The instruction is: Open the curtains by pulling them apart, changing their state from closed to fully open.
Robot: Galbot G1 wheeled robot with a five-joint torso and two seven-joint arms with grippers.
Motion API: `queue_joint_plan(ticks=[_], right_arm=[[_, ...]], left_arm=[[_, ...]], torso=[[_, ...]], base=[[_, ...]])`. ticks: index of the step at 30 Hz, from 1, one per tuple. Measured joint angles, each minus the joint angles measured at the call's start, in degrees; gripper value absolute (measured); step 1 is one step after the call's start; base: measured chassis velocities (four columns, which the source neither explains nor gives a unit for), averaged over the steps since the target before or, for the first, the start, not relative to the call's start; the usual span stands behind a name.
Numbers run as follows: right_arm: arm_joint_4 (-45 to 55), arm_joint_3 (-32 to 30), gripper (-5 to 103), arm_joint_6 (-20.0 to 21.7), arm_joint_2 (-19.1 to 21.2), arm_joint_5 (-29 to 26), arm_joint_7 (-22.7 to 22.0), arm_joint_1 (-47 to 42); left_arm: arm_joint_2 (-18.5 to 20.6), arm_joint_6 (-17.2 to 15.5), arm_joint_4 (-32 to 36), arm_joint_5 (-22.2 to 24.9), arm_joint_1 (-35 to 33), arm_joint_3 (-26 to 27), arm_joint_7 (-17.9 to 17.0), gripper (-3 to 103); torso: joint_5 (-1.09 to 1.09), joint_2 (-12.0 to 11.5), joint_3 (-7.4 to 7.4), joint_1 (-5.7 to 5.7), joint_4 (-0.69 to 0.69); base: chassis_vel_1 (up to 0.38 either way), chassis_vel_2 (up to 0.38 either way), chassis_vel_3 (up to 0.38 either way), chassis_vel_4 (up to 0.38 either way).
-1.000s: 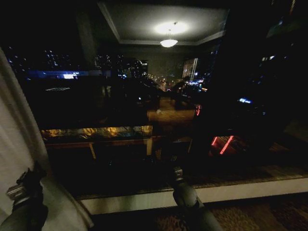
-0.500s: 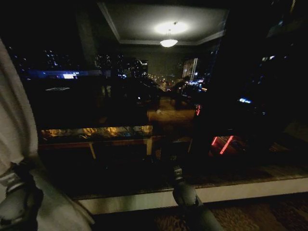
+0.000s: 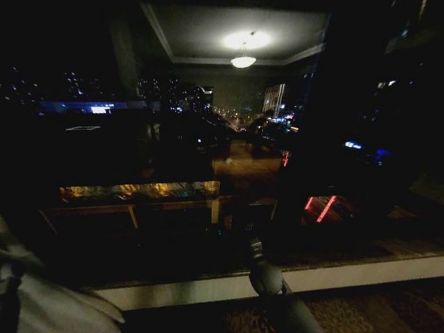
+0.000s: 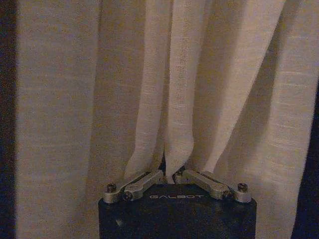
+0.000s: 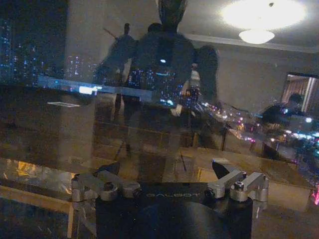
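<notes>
The left pincer [image 4: 169,175] pinches a pleat of the sheer curtain [image 4: 199,89], bunched at the window's left edge; light, limp fabric, best gripped by gathered folds. The right pincer [image 5: 169,174] gapes empty.

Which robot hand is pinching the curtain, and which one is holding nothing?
The left hand is pinching a fold of the sheer white curtain, fingers shut on it. The right hand is open, with only the dark window glass in front.

I read "GALBOT" on the left gripper [image 4: 171,175] body, and again on the right gripper [image 5: 167,174] body. No other txt legible.
</notes>
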State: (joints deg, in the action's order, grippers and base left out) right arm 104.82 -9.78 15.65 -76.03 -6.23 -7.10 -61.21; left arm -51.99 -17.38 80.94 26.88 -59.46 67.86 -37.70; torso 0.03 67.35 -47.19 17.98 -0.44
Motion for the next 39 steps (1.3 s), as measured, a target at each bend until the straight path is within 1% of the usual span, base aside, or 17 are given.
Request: queue_joint_plan(ticks=[8,15,16,17,19,20,23,24,25,27,28,31,32,33,35,36,39], right_arm=[[-0.58,0.09,100,-0.14,-0.20,-0.01,0.50,0.36],[-0.50,0.34,100,-0.16,-0.54,0.04,0.52,0.34],[-0.42,0.35,100,-0.16,-0.55,0.05,0.52,0.29],[-0.25,0.37,100,-0.16,-0.53,0.07,0.50,0.18],[-0.19,0.38,100,-0.16,-0.52,0.08,0.48,0.11],[-0.13,0.38,100,-0.15,-0.47,0.08,0.40,-0.01],[0.11,0.28,100,-0.01,-0.47,0.06,0.17,-0.29],[0.11,0.28,100,-0.01,-0.47,0.06,0.17,-0.29],[0.20,0.17,100,0.07,-0.47,0.02,0.03,-0.36],[0.26,0.03,100,0.15,-0.47,-0.02,-0.25,-0.39],[0.44,-0.30,100,0.34,-0.42,-0.26,-0.76,-0.42],[0.50,-0.72,100,0.56,-0.37,-0.73,-1.05,-0.44],[0.50,-0.72,100,0.56,-0.37,-0.73,-1.05,-0.44],[0.60,-0.80,100,0.85,-0.39,-1.11,-1.32,-0.38],[1.03,-1.13,100,1.82,-0.61,-1.73,-2.50,-0.17],[1.03,-1.13,100,1.82,-0.61,-1.73,-2.50,-0.17],[1.92,-1.64,100,3.03,-0.82,-2.58,-4.74,-0.20]], left_arm=[[2.02,0.56,-5.94,0.06,0.48,1.96,-0.37,0],[0.77,0.50,-3.95,0.04,-1.18,1.70,0.13,0],[0.43,0.26,-3.01,0.04,-1.63,1.62,0.76,0],[-0.74,-0.60,0.17,-0.26,-3.10,1.45,3.78,1],[-1.37,-0.75,1.76,-0.55,-3.89,1.28,4.99,1],[-2.69,-0.91,5.39,-1.11,-5.84,0.73,6.92,6],[-6.56,-1.84,13.60,-1.97,-10.28,0.06,8.67,23],[-6.56,-1.84,13.60,-1.97,-10.28,0.06,8.67,23],[-8.82,-2.52,18.09,-2.09,-13.16,-0.07,9.31,28],[-10.78,-2.90,22.05,-2.34,-15.71,-0.09,10.10,33],[-14.79,-2.89,30.84,-2.95,-21.02,-0.09,13.86,44],[-17.10,-2.58,37.02,-2.92,-24.84,-0.54,18.74,61],[-17.10,-2.58,37.02,-2.92,-24.84,-0.54,18.74,61],[-17.75,-2.39,39.16,-2.79,-26.17,-1.06,20.76,61],[-19.11,-1.34,42.61,-1.81,-28.65,-2.05,25.77,71],[-19.11,-1.34,42.61,-1.81,-28.65,-2.05,25.77,71],[-20.88,2.92,43.27,-0.78,-30.85,-2.61,35.67,87]], torso=[[0.01,0.00,0.00,0.00,0.00],[0.00,0.00,0.00,0.00,0.01],[0.00,0.00,0.00,0.00,0.00],[-0.01,0.00,0.00,0.00,0.01],[-0.02,0.00,0.00,0.00,0.01],[-0.03,0.00,0.00,0.00,0.00],[0.00,0.00,0.00,0.00,-0.02],[0.00,0.00,0.00,0.00,-0.02],[-0.01,0.00,0.00,0.00,-0.01],[-0.01,0.00,0.00,0.00,0.01],[0.02,0.00,0.00,0.00,0.01],[0.01,0.01,0.01,0.00,0.01],[0.01,0.01,0.01,0.00,0.01],[0.03,0.01,0.00,0.00,0.00],[0.03,0.01,0.00,0.00,-0.01],[0.03,0.01,0.00,0.00,-0.01],[0.01,0.01,0.00,0.00,0.00]], base=[[0.000,0.000,0.000,0.000],[0.000,0.000,0.000,0.000],[0.000,0.000,0.000,0.000],[0.000,0.000,0.000,0.000],[0.000,0.000,0.000,0.000],[0.000,0.000,0.000,0.000],[0.000,0.000,0.000,0.000],[0.000,0.000,0.000,0.000],[0.000,0.000,0.000,0.000],[0.000,0.000,0.000,0.000],[0.000,0.000,0.000,0.000],[0.000,0.000,0.000,0.000],[0.000,0.000,0.000,0.000],[0.000,0.000,0.000,0.000],[0.000,0.000,0.000,0.000],[0.000,0.000,0.000,0.000],[0.000,0.000,0.000,0.000]])
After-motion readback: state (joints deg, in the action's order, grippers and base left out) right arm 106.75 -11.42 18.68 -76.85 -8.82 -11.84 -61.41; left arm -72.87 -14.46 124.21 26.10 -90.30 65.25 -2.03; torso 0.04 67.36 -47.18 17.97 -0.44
